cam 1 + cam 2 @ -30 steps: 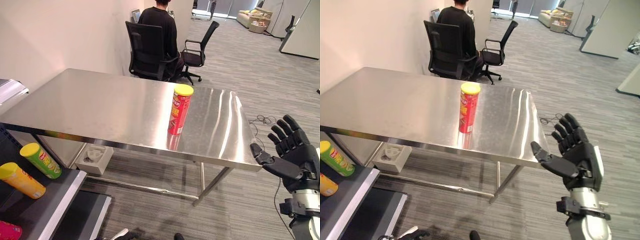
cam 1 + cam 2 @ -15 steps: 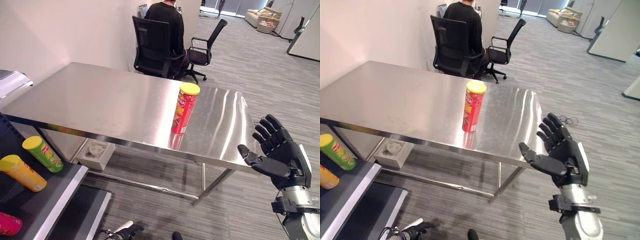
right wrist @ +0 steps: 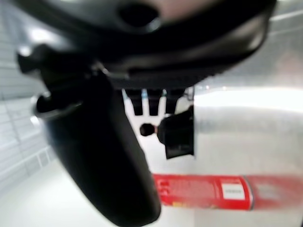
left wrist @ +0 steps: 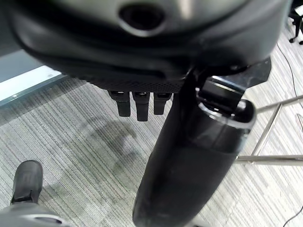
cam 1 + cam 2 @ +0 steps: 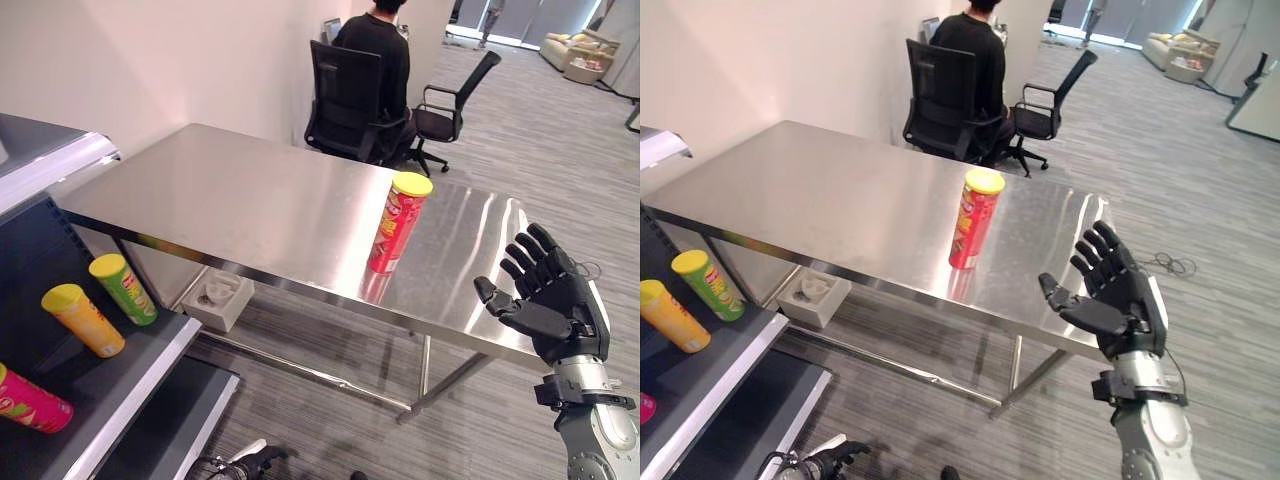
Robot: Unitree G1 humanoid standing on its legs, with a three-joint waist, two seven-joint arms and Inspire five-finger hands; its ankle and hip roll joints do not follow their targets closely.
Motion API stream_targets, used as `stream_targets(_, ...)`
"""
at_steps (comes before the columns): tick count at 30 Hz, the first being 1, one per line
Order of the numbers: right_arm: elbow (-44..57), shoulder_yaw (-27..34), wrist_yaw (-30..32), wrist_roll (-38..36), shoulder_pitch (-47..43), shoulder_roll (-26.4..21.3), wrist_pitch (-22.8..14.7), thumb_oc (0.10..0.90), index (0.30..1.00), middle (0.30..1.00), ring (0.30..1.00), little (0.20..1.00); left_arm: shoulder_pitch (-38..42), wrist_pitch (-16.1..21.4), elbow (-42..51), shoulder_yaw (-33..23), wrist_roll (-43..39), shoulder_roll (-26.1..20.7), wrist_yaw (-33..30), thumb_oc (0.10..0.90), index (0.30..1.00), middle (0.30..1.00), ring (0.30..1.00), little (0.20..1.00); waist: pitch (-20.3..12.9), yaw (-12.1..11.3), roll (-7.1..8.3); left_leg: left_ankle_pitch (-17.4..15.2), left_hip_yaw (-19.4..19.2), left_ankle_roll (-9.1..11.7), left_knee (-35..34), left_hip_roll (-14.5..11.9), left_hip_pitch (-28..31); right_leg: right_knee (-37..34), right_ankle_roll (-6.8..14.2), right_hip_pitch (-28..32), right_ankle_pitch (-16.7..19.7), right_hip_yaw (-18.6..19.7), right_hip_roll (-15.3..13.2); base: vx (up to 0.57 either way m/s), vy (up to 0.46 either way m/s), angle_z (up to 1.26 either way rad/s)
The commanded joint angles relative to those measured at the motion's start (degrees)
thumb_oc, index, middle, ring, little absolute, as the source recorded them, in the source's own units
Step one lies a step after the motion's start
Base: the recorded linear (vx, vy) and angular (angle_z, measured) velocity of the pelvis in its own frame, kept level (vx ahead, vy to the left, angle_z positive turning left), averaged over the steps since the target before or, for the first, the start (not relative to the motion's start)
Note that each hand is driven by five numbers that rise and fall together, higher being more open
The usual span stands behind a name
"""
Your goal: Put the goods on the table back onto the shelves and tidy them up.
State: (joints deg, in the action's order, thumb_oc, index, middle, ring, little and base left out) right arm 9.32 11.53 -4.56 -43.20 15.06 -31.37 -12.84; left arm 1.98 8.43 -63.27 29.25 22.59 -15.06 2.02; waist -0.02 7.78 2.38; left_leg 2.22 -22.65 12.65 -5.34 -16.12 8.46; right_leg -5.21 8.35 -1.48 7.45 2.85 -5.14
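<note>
A red chip can (image 5: 398, 224) with a yellow lid stands upright on the steel table (image 5: 250, 190), toward its right half near the front edge. My right hand (image 5: 555, 305) hovers open at the table's front right corner, fingers spread, palm turned toward the can and well apart from it. In the right wrist view the red can (image 3: 203, 191) shows past the straight fingers (image 3: 151, 101). My left hand (image 4: 142, 42) hangs over the carpet with straight fingers and holds nothing.
A dark shelf (image 5: 120, 390) at the lower left carries a green can (image 5: 122, 289), a yellow can (image 5: 82, 320) and a pink can (image 5: 30, 400), all standing upright. A person sits in a black office chair (image 5: 350, 95) behind the table, beside another chair (image 5: 450, 100). A white box (image 5: 215, 297) lies under the table.
The camera has swung left, so more of the shelf shows. My right hand has come closer to the red can and stays open. The can has not moved on the table.
</note>
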Motion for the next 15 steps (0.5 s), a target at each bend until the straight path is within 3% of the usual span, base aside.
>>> stream_targets(1, 3.2, 5.1, 0.8, -3.2, -8.2, -4.9, -5.3, 0.800, 0.900, 0.900, 0.900, 0.900, 5.6, 2.2, 1.8, 1.9, -0.5, 0.1, -0.8, 0.800, 0.900, 0.900, 0.900, 0.900, -1.2, -1.1, -0.60, -1.6, -0.2, -4.2, 0.7, 1.4, -0.9, 7.0, 0.8, -0.6, -9.8, -0.5, 2.6, 0.01, -0.003, 0.13)
stream_targets(15, -0.5, 2.8, 2.3, -3.8, -13.7, -8.9, -4.7, 0.800, 0.900, 0.900, 0.900, 0.900, 6.0, 1.7, 1.5, 2.5, -1.7, 0.7, -1.1, 0.800, 0.900, 0.900, 0.900, 0.900, -1.0, -3.1, -0.55, -1.4, 1.6, -4.0, 0.6, 1.6, -1.3, 7.1, 0.7, 0.2, -10.0, -2.6, 1.8, 0.01, 0.002, 0.07)
